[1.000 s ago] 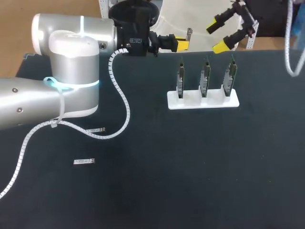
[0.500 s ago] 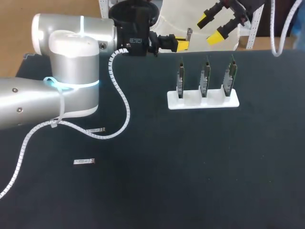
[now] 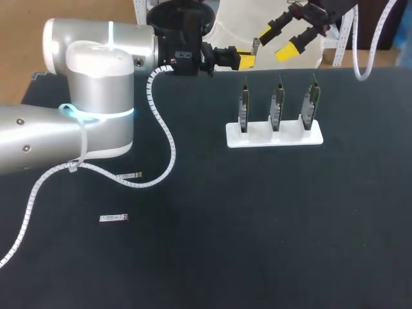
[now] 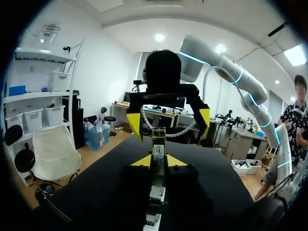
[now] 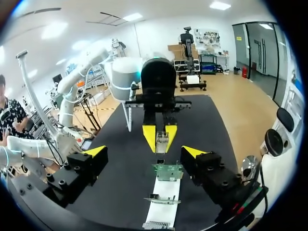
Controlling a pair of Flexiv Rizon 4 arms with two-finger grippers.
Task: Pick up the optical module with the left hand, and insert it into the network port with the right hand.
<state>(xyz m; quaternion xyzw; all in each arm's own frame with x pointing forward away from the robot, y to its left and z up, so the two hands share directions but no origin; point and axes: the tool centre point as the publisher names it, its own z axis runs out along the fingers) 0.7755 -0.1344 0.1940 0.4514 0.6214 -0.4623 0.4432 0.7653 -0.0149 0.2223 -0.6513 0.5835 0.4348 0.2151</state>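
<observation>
Optical modules show in three places, and the two spares lie nearest: one (image 3: 114,218) flat on the dark surface (image 3: 257,225) at about 8 o'clock from its middle, the other (image 3: 131,175) a little farther back at 9 o'clock, just beside the white spiral cable (image 3: 168,138) that trails from the left arm (image 3: 90,96). The two are apart from each other, and neither is touched by a pincer. Farther back, at about 1 o'clock from the middle, a white rack (image 3: 273,135) stands on the surface with three network cards (image 3: 277,103) upright in it, side by side. Beyond the rack, over the far edge at 12 o'clock, the left pincer (image 3: 246,59) is closed on the task's optical module (image 4: 158,151): in the left wrist view both yellow tips press its sides and its free end sticks out ahead of them. Farthest of all, at 2 to 3 o'clock from that module, the right pincer (image 3: 277,42) hangs in the air with its fingers spread wide and nothing between them. It faces the left pincer, and the module's free end points toward the gap between its yellow tips without touching either. In the right wrist view the rack lies under that gap.
</observation>
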